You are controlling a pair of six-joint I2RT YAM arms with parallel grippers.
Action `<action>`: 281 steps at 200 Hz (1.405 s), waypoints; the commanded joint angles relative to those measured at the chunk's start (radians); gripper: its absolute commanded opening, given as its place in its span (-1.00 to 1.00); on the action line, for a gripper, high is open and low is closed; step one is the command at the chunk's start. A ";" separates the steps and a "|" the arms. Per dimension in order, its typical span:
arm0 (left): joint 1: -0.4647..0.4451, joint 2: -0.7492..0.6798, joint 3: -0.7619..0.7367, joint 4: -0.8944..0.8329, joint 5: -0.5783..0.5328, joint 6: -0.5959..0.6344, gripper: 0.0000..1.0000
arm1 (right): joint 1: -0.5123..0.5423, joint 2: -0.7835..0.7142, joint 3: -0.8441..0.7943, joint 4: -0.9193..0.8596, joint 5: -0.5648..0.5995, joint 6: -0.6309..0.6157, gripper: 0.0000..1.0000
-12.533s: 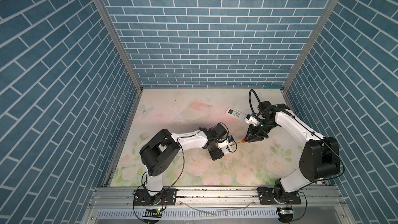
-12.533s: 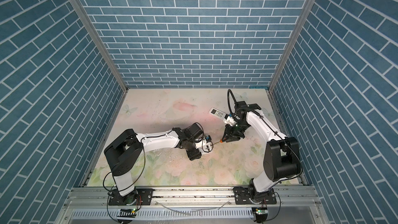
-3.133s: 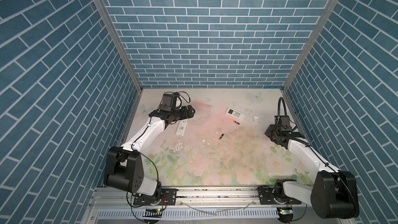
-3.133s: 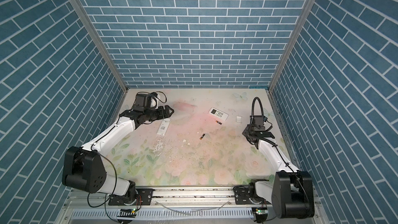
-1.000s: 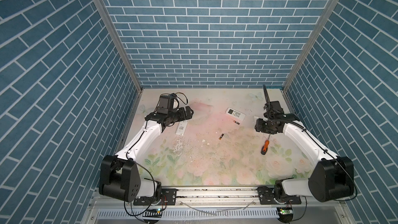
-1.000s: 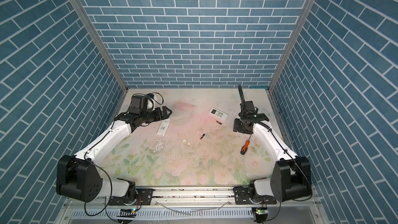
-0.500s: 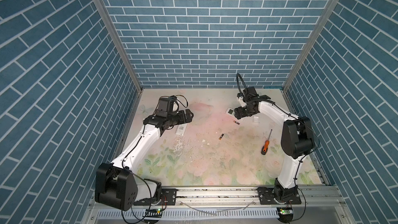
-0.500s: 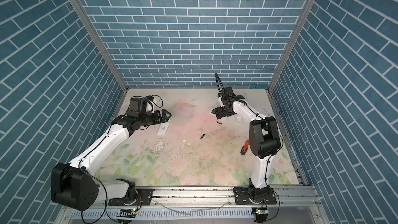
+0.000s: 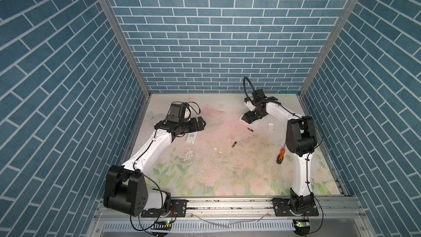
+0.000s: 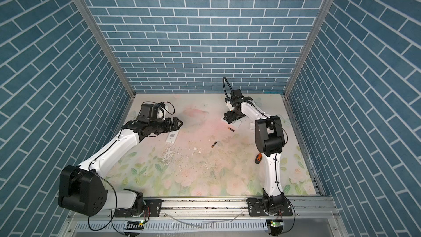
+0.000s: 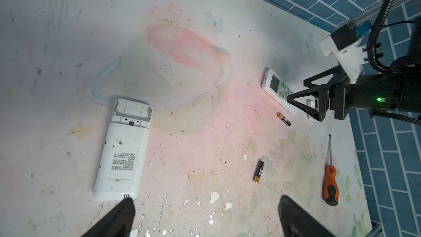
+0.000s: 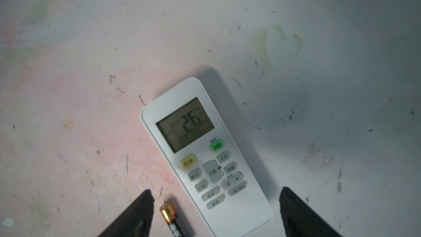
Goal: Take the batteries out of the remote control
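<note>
White plastic face-up remote (image 12: 205,153), display reading 26, lies on the floral mat (image 9: 216,178) toward the back right. Right gripper (image 12: 215,191) is low over its button end: jaws spread wide, one finger each side of the body w/ a gap both sides, nothing gripped. In both top views the right gripper (image 9: 247,118) hides most of that remote. Batteries: 2 loose on the mat, both black w/ gold-copper ends. Battery no. 1 (image 12: 174,222) lies just beside the face-up remote, btwn its long edge and one finger of the right gripper; very close to the finger, contact can't be told. Battery no. 2 (image 9: 234,144) lies apart from it, nearer the mat's ctr, approx btwn the two remotes. Face-down remote (image 11: 123,151) is at the back left, label side up, battery bay uncovered at one end. Left gripper (image 11: 205,199) hangs above the mat next to that remote, jaws released to full spread, empty; in both top views it sits raised by the remote's far end. Left wrist view takes in both batteries, no. 2 the nearer to its fingers. Screwdriver (image 9: 280,156), orange & black handle, lies flat at the right by the right arm's upright link, well apart from both batteries. Small white rectangular piece (image 9: 270,126) lies flat near the face-up remote, on its right, apart from it.
</note>
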 commanded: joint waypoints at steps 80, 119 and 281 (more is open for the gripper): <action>-0.022 0.015 0.068 -0.045 -0.024 -0.004 0.99 | 0.002 0.110 0.115 -0.084 -0.036 -0.106 0.65; -0.029 0.024 0.079 -0.045 -0.023 -0.004 0.99 | 0.001 0.114 0.111 -0.100 -0.043 -0.106 0.51; -0.054 0.103 0.094 -0.021 -0.019 -0.028 0.96 | 0.000 0.160 0.146 -0.121 -0.041 -0.123 0.23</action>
